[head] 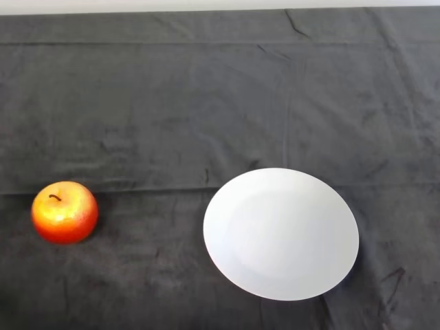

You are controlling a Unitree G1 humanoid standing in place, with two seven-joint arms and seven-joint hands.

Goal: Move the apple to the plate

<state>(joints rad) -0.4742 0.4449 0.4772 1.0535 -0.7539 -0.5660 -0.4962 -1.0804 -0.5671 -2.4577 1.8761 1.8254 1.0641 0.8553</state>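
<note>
Nothing of my arm shows yet, so I cannot tell how my robot hand is set or whether it has hold of anything. Here is the layout: the apple (64,212) sits upright at the left of the tabletop (206,103), stem up, red going to orange and yellow, resting on the dark cloth. The plate (280,234) lies well apart from it to the right, white, round and bare, nearer the front edge. Between the two there is only cloth, with a fold line running across behind both of them. So I judge the task is at its very start: the apple is not yet touched, and the reach comes first. The next move calls for bringing my left arm in from the lower left, fingers spread wide enough to take that round body, closing firmly since it may roll.
</note>
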